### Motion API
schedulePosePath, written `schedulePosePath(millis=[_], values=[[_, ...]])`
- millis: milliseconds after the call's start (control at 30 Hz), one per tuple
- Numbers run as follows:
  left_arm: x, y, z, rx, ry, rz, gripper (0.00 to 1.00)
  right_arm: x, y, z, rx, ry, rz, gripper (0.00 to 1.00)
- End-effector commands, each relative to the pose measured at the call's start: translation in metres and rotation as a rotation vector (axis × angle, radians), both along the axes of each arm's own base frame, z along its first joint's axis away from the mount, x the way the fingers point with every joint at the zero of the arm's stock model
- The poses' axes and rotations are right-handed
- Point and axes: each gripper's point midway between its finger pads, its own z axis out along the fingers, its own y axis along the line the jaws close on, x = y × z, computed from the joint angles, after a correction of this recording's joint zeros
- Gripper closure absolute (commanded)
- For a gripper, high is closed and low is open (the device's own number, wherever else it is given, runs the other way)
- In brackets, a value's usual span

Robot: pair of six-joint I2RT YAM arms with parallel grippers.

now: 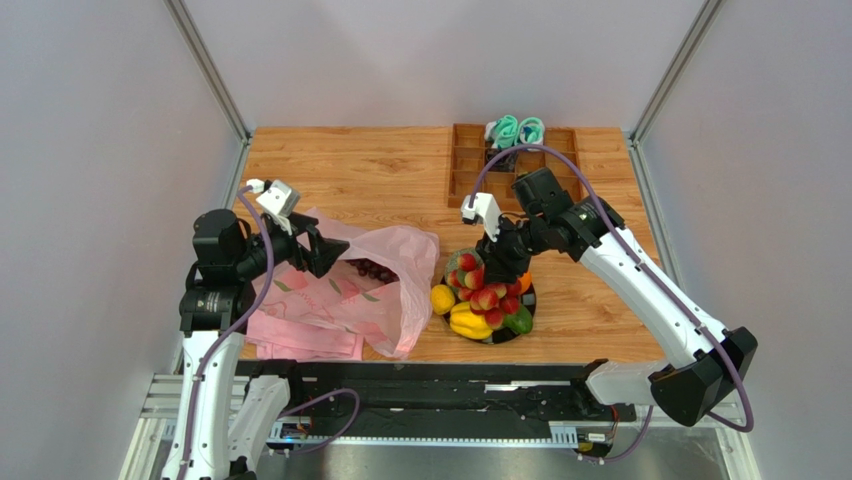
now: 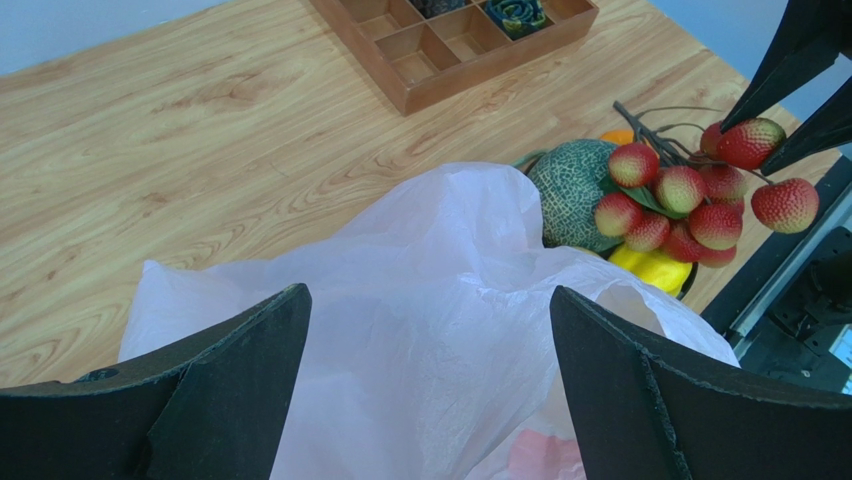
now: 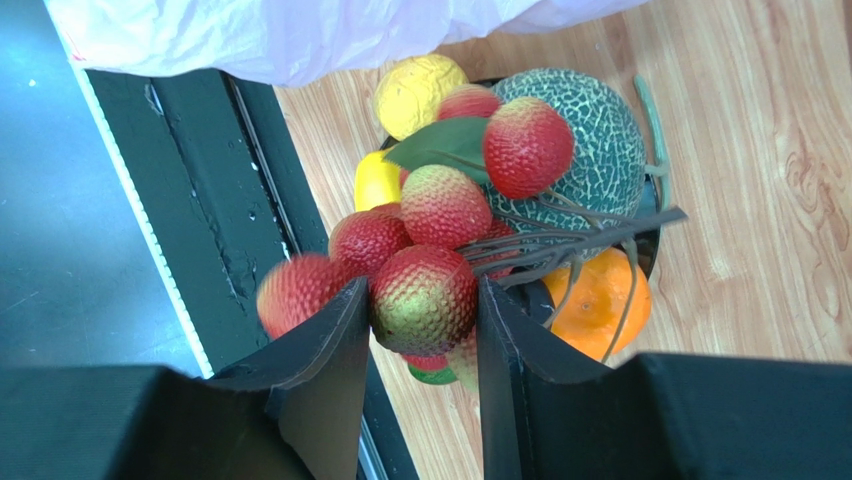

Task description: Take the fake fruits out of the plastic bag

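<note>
Overhead: left pincer [image 1: 322, 252] gapes wide with nothing in it, poised at the mouth of the plastic bag [image 1: 395, 285]. Dark purple grapes [image 1: 375, 269] lie inside the bag just beyond its tips. Right pincer [image 1: 497, 262] hangs over the fruit heaped on a dark plate [image 1: 502, 338], small red berries [image 1: 487, 292] directly beneath it and the lemon [image 1: 442, 299] off toward the bag.

Left wrist view: both fingers [image 2: 230, 390] are spread, bag film between and under them. Netted melon [image 2: 570, 185] sits ahead of the tips, off to one side.

Right wrist view: pincer is clenched on one berry of the cluster. Melon and orange [image 3: 600, 295] lie past the tips.
</note>
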Motion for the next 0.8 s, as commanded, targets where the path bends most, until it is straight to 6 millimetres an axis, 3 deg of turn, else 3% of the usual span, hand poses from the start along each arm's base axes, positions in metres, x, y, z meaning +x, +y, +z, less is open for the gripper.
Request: schedulePosePath(millis=[0,200,433,767], values=[[0.0,0.001,0.0,-0.003,-0.009,0.0,0.02,0.013,0.0,-0.005,-0.014,-0.053,-0.029,0.75],[-0.001,0.001,-0.002,-0.003,-0.009,-0.001,0.02,0.021,-0.005,-0.017,-0.061,-0.059,-0.065,0.63],[0.0,0.001,-0.003,-0.004,-0.009,0.0,0.02,0.026,-0.012,-0.026,-0.102,-0.071,-0.093,0.34],[0.001,0.0,-0.004,-0.008,-0.006,-0.002,0.02,0.028,-0.013,-0.026,-0.104,-0.079,-0.108,0.27]])
